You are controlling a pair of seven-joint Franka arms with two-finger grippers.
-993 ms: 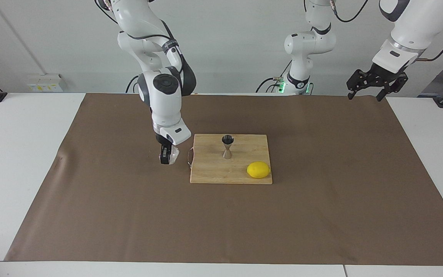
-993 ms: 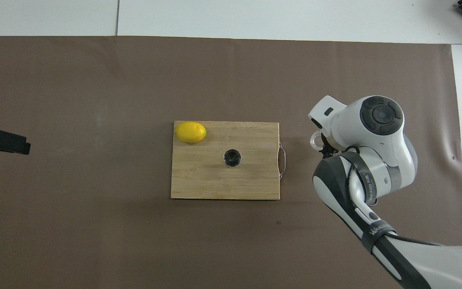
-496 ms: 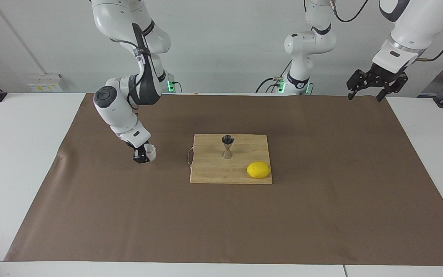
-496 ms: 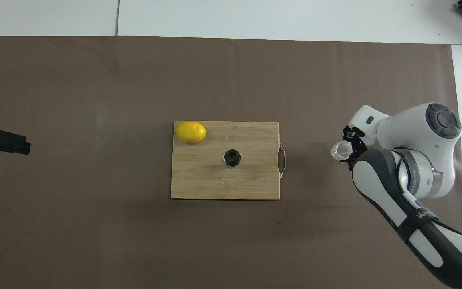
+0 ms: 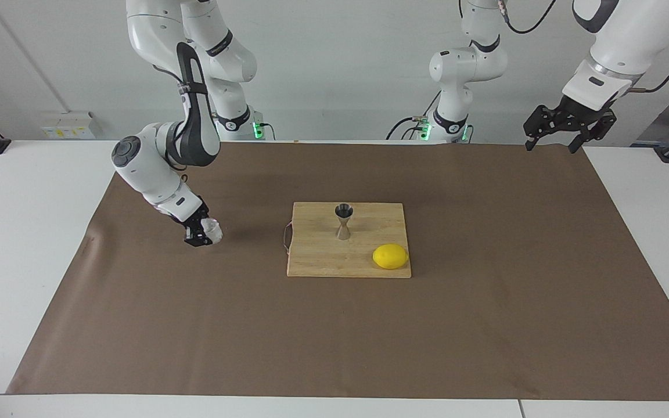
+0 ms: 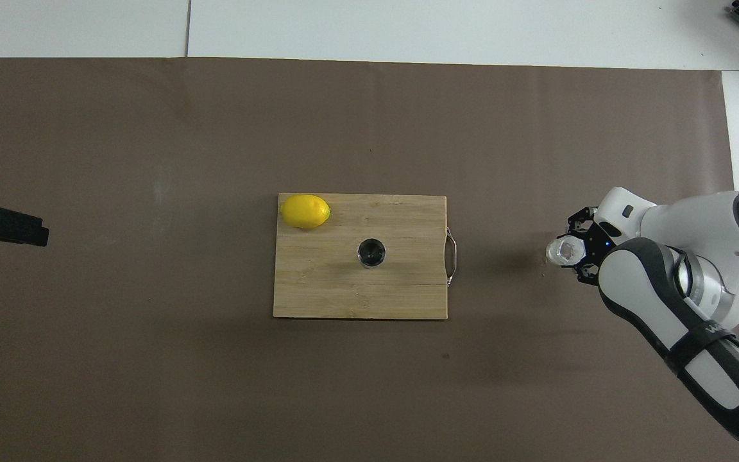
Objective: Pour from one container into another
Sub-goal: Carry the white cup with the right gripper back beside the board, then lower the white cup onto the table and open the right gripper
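The small textured clear glass cup (image 5: 212, 230) (image 6: 560, 251) is low over the brown mat, off the board toward the right arm's end of the table. My right gripper (image 5: 200, 235) (image 6: 578, 254) is shut on it, coming in slantwise from the side. I cannot tell whether the cup touches the mat. The steel hourglass jigger (image 5: 343, 221) (image 6: 371, 252) stands upright in the middle of the wooden cutting board (image 5: 317, 262) (image 6: 318, 292). My left gripper (image 5: 567, 131) (image 6: 4, 225) waits open, raised at the left arm's end of the table.
A yellow lemon (image 5: 390, 256) (image 6: 305, 211) lies on the board's corner farther from the robots, toward the left arm's end. A wire handle (image 6: 451, 255) sticks out of the board's edge facing the cup. The brown mat (image 5: 485, 325) covers most of the table.
The right arm has swung away from the board toward its own end of the table, carrying the glass cup with it. The left arm, jigger and lemon have not moved.
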